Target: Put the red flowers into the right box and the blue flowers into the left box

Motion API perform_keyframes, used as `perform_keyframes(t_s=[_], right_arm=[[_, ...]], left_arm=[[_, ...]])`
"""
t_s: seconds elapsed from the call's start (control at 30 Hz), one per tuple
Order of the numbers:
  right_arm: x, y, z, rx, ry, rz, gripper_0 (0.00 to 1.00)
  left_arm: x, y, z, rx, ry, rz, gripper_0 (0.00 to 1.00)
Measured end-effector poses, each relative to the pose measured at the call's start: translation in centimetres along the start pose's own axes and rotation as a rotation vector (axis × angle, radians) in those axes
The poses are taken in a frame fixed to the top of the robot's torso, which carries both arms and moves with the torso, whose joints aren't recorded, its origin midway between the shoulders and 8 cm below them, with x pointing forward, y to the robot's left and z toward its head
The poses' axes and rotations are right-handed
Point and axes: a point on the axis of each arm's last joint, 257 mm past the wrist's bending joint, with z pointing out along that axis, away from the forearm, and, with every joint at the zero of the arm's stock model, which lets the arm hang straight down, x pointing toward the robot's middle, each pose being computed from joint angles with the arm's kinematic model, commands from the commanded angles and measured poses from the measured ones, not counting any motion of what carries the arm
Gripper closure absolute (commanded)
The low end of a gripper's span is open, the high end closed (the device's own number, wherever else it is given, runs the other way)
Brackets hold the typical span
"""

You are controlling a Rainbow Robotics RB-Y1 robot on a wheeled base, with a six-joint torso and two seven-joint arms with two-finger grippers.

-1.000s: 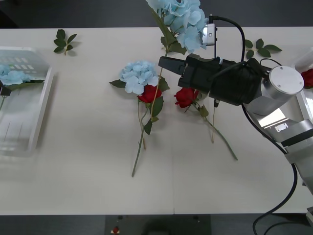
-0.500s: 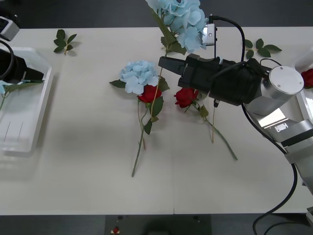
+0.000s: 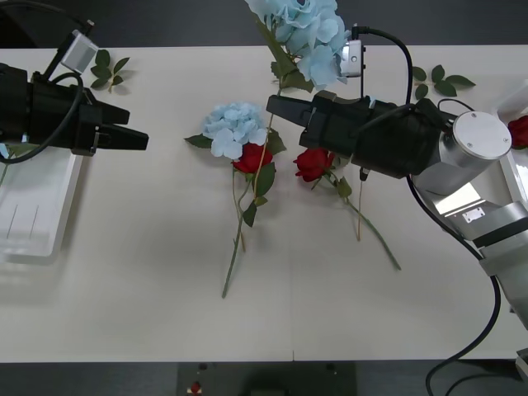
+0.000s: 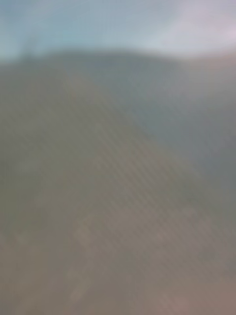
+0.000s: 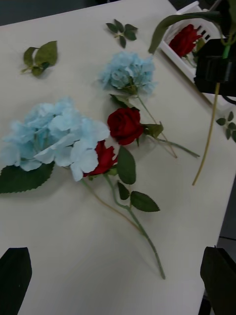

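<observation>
The right hand (image 3: 276, 106) is gripping a blue flower's (image 3: 309, 29) stem, holding it still near the desk's (image 3: 148, 247) far edge. The left hand (image 3: 136, 136) is hovering spread wide beside the left box (image 3: 41, 223). Red flowers (image 3: 252, 157) are lying mid-desk.

Wide cream-white table (image 3: 165, 330) spans front view, faint seam line down centre. Dark floor strip beyond far edge and along near edge. Loose green leaf sprigs (image 3: 109, 69) lie near far edge, both sides. Even, soft overhead light; faint shadows on tabletop.
</observation>
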Motion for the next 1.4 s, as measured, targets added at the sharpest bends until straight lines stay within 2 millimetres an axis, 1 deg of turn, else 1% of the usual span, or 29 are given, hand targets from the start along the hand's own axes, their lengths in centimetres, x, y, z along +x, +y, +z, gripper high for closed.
perform_keyframes(t_s=[0.2, 0.43, 0.6, 0.73, 0.93, 0.97, 1.03, 1.07, 1.1, 1.13, 1.2, 1.37, 1.4], right_arm=[[-0.1, 0.1, 0.3, 0.0, -0.011, 0.004, 1.0], [0.0, 0.1, 0.3, -0.001, -0.009, 0.004, 1.0], [0.5, 0.3, 0.6, -0.007, 0.0, 0.008, 1.0], [0.4, 0.6, 0.6, -0.018, -0.007, 0.022, 1.0], [0.3, 0.6, 0.6, -0.018, -0.008, 0.021, 1.0], [0.3, 0.6, 0.6, -0.018, -0.008, 0.019, 1.0], [0.3, 0.6, 0.6, -0.018, -0.008, 0.008, 1.0], [0.3, 0.6, 0.6, -0.018, -0.008, 0.003, 1.0], [0.3, 0.6, 0.6, -0.018, -0.008, -0.001, 1.0], [0.3, 0.6, 0.6, -0.018, -0.008, -0.001, 1.0], [0.3, 0.6, 0.6, -0.018, -0.008, -0.001, 1.0], [0.3, 0.6, 0.6, -0.018, -0.008, -0.001, 1.0], [0.3, 0.6, 0.6, -0.018, -0.008, -0.001, 1.0]], left_arm=[[-0.2, -3.7, 3.6, 0.13, -0.019, -0.008, 0.0], [-1.4, -6.3, 7.9, 0.193, -0.071, -0.019, 0.0], [-1.0, -7.7, 10.8, 0.212, -0.063, -0.015, 0.0], [-0.8, -8.3, 11.9, 0.218, -0.058, -0.013, 0.0], [-0.9, -8.6, 12.0, 0.229, -0.063, -0.016, 0.0], [-1.0, -8.8, 12.0, 0.236, -0.067, -0.018, 0.1], [-1.1, -8.9, 11.9, 0.24, -0.069, -0.019, 0.26], [-1.1, -8.9, 11.9, 0.24, -0.069, -0.019, 0.31], [-1.1, -8.9, 11.9, 0.24, -0.069, -0.019, 0.32], [-1.1, -8.9, 12.0, 0.241, -0.07, -0.019, 0.37], [-1.2, -9.2, 12.1, 0.246, -0.074, -0.02, 0.43], [-1.7, -10.0, 12.9, 0.264, -0.093, -0.026, 0.44], [-1.9, -10.1, 13.2, 0.263, -0.101, -0.027, 0.47]])
